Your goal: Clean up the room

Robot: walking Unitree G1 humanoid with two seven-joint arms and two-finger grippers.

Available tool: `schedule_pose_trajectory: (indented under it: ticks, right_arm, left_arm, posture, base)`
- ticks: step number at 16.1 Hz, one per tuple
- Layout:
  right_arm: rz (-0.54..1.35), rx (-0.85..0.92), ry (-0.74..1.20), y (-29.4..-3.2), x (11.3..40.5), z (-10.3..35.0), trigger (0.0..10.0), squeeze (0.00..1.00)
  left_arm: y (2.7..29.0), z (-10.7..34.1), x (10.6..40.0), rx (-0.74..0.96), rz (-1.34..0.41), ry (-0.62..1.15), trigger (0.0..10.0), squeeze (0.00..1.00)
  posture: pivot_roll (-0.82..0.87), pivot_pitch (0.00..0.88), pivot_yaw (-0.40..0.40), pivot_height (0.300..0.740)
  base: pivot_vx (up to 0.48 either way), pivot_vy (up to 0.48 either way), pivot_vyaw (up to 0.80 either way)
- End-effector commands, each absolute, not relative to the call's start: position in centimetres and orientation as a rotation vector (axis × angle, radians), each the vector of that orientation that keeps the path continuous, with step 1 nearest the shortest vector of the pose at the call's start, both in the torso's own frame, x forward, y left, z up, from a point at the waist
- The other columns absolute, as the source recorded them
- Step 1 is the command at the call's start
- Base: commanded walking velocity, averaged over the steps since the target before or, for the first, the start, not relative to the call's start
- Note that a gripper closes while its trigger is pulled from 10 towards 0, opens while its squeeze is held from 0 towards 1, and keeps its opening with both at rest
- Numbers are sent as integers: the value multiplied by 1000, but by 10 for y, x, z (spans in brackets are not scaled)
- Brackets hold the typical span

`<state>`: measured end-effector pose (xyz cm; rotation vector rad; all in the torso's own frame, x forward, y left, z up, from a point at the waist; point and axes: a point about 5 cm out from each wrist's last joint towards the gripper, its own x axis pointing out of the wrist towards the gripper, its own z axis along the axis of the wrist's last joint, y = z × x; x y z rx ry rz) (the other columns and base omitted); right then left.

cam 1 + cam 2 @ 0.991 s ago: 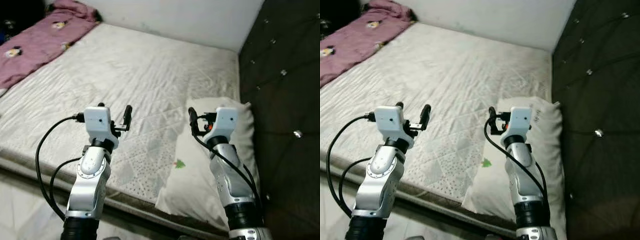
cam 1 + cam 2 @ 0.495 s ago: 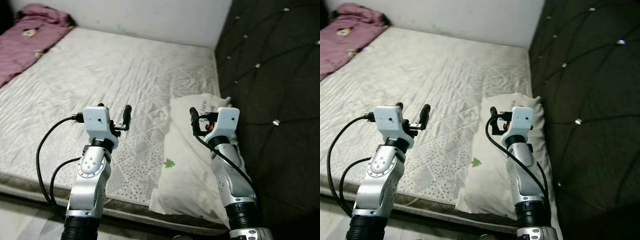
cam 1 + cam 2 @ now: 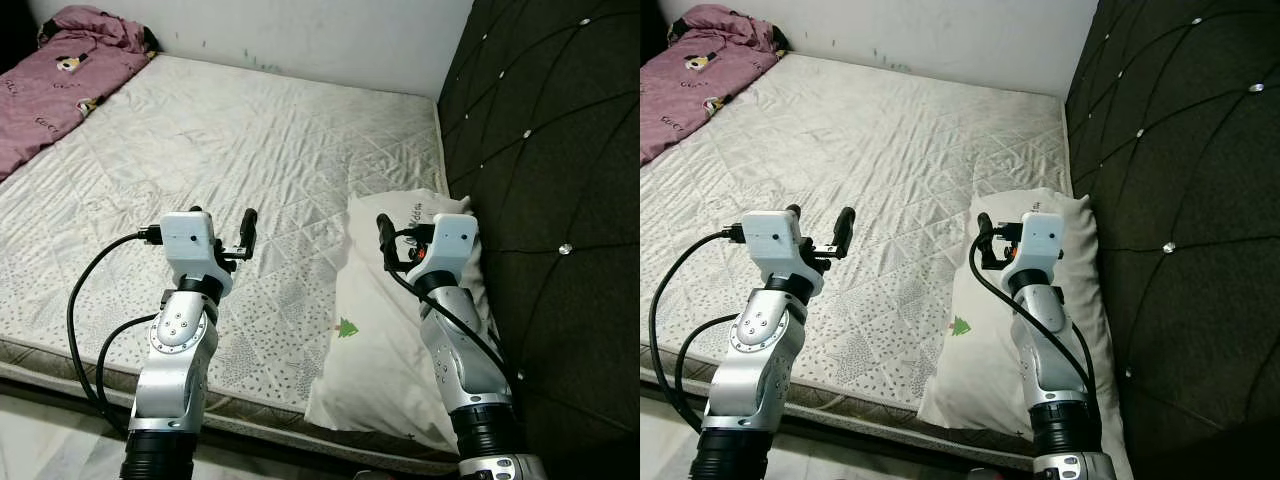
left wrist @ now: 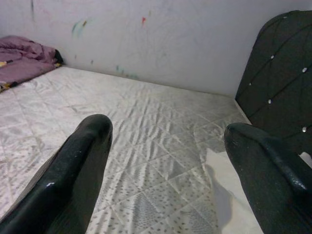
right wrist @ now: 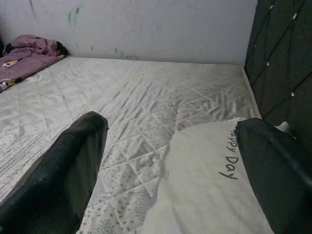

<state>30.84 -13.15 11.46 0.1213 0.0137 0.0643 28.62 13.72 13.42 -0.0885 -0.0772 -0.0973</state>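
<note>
Left gripper: the left gripper (image 3: 220, 222) is held up over the near part of the bed, its two long black fingers (image 4: 73, 180) spread wide with nothing between them.
Right gripper: the right gripper (image 5: 168, 175) hovers above the pillow, its fingers (image 5: 58, 170) likewise parted and empty; neither touches anything.
Pillow: a white rectangular fabric pillow (image 3: 385, 330) printed with a small green tree and dark lettering lies flat at the right edge of the bed, right beside the headboard, under the right arm.
Mattress: a bare off-white quilted mattress (image 3: 250, 140) with a diamond stitch and a speckled pattern near the front edge; no sheet is on it.
Blanket: a rumpled mauve-pink blanket (image 3: 60, 85) with small cartoon prints is heaped at the far left corner, well apart from both grippers.
Headboard: a black tufted padded headboard (image 3: 540, 130) with shiny studs runs along the right side.
Wall: a pale wall (image 4: 161, 39) with a few coloured smudges stands behind the bed.
Progress: judging by the layout, tidying has barely started; the blanket is unfolded, the pillow sits askew of the mattress corner, and no item is in hand.
Remaining: likely straightening the pillow and dealing with the blanket.
Hard to see: the blanket runs past the frame edge, so its full extent is unknown; the pillow's near end is partly behind the right arm; the floor beside the bed is barely visible.
</note>
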Motion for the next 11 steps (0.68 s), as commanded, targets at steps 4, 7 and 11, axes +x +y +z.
schedule_pose_trajectory:
  ticks: [4,7,11]
  right_arm:
    - [53,120,27,-135,311,114,10000,0]
    - [57,124,22,-134,311,114,10000,0]
    - [59,125,24,-134,311,114,10000,0]
  left_arm:
    - [135,133,288,-92,-94,-61,10000,0]
    - [135,133,288,-94,-96,-62,10000,0]
    - [135,133,289,-93,-97,-62,10000,0]
  posture:
    - [25,0,-17,740]
    - [25,0,-17,740]
    - [28,0,-18,740]
  base:
    - [0,0,-600]
    - [0,0,-192]
    - [0,0,0]
